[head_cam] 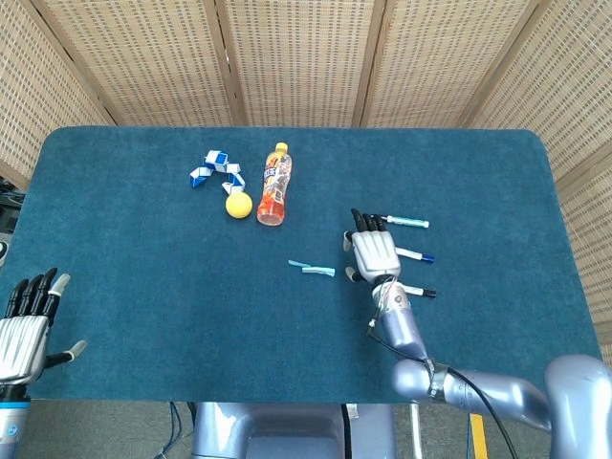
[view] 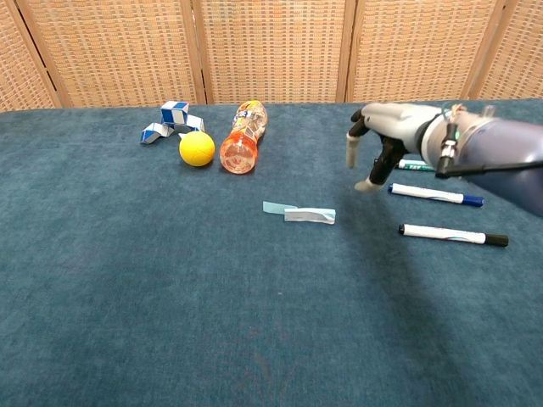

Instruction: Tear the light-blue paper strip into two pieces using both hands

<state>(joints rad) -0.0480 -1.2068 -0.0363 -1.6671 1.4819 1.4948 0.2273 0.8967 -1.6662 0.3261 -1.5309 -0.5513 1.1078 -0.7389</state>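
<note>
The light-blue paper strip [head_cam: 313,270] [view: 299,213] lies flat near the middle of the blue table, one end creased and paler. My right hand [head_cam: 374,253] [view: 383,137] hovers just right of it with fingers spread and nothing in it, above the table. My left hand [head_cam: 25,323] stays at the table's front left corner, fingers apart and empty, far from the strip; the chest view does not show it.
Three markers [view: 431,165] [view: 436,195] [view: 453,235] lie to the right of the strip, partly under my right hand. At the back left are an orange drink bottle [head_cam: 273,185], a yellow ball [head_cam: 238,205] and a blue-white twist puzzle [head_cam: 215,167].
</note>
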